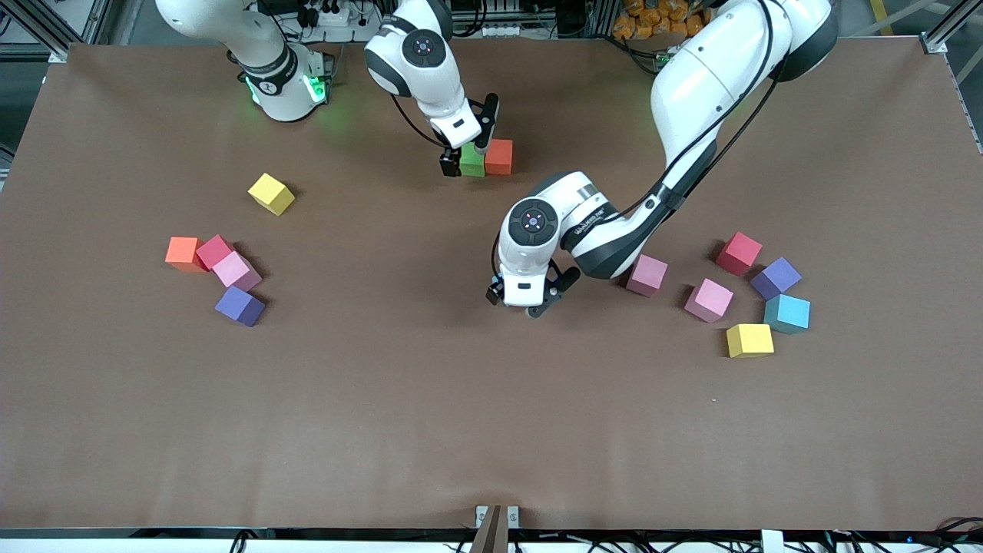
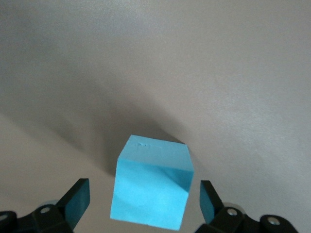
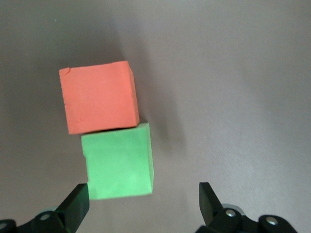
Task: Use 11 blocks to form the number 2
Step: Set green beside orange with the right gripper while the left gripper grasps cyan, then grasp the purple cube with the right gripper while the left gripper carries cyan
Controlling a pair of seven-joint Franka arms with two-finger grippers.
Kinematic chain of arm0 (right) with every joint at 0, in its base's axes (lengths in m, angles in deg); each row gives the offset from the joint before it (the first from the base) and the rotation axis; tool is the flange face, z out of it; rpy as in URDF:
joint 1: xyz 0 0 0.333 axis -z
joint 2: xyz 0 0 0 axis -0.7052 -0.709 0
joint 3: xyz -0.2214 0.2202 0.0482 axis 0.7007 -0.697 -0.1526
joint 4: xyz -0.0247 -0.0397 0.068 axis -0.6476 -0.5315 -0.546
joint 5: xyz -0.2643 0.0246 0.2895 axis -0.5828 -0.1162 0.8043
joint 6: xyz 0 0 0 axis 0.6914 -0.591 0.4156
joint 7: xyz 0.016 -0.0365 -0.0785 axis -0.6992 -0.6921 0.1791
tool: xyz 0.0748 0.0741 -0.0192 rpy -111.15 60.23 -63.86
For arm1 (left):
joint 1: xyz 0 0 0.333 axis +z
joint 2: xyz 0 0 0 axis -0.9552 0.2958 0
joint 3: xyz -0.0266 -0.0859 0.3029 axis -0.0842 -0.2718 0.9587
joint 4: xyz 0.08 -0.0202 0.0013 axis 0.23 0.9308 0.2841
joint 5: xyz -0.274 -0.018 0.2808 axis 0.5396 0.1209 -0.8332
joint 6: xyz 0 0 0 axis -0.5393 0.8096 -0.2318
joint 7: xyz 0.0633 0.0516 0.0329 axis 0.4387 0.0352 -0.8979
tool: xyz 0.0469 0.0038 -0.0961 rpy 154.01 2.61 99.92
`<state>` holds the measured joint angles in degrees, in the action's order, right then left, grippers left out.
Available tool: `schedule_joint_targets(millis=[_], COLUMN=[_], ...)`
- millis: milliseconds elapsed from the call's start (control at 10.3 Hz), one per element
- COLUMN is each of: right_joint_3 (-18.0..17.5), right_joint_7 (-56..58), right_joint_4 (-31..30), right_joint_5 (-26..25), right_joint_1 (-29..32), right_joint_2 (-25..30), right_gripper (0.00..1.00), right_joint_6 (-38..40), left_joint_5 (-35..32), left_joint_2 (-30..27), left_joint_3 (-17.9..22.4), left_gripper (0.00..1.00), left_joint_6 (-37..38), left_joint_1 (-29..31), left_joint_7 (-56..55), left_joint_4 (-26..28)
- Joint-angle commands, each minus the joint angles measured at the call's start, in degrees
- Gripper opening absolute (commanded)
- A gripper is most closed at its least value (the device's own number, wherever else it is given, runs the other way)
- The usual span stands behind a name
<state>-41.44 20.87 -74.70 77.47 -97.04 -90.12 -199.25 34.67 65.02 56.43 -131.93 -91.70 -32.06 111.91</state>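
Note:
A green block (image 1: 472, 160) (image 3: 118, 161) and an orange block (image 1: 499, 156) (image 3: 98, 103) touch side by side near the robots' bases. My right gripper (image 1: 470, 146) (image 3: 144, 201) hovers open over the green block, which lies close to one finger. My left gripper (image 1: 530, 299) (image 2: 144, 199) is low over the table's middle, open, with a light blue block (image 2: 151, 189) between its fingers and a gap on each side. The hand hides that block in the front view. No number 2 shape is in view.
Toward the right arm's end lie yellow (image 1: 271, 193), orange (image 1: 183, 253), red (image 1: 213, 250), pink (image 1: 235, 270) and purple (image 1: 239, 306) blocks. Toward the left arm's end lie two pink (image 1: 647, 275) (image 1: 709, 299), red (image 1: 739, 253), purple (image 1: 776, 278), light blue (image 1: 787, 313) and yellow (image 1: 749, 340) blocks.

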Motion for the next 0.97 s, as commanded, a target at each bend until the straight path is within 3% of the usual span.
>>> schedule_joint_targets(millis=[0,195,487,682,779,877], right_joint_3=[0.7,3.5,4.9,4.9,5.0,4.9], right_joint_7=[1.1,2.7,3.3,3.5,3.7,5.2], right_joint_4=[0.3,3.8,10.8,16.9,18.1,21.0], right_joint_5=[1.1,0.8,0.2,-3.9,-7.9,-8.7], right_joint_1=[2.7,9.2,22.0,31.8,35.3,40.3], right_joint_2=[4.0,5.8,4.4,-0.5,-1.2,-1.9], right_gripper=[1.00,1.00,1.00,1.00,1.00,1.00], right_joint_6=[6.5,17.3,22.6,23.3,21.9,22.5], left_joint_5=[0.4,0.5,0.8,2.9,3.0,3.0], left_joint_2=[0.5,0.5,1.2,1.2,1.2,1.0], left_joint_3=[3.5,3.7,3.7,3.7,3.7,3.7], left_gripper=[1.00,1.00,1.00,0.60,0.47,0.33], left_joint_6=[-0.1,-0.1,-0.9,-1.1,-1.2,-1.2], left_joint_1=[-3.3,-3.4,-3.4,-3.2,-3.1,-2.6], left_joint_7=[0.0,0.0,-0.4,-0.6,0.0,0.3], left_joint_4=[-1.0,-1.2,-1.3,-1.2,-1.2,-1.2])
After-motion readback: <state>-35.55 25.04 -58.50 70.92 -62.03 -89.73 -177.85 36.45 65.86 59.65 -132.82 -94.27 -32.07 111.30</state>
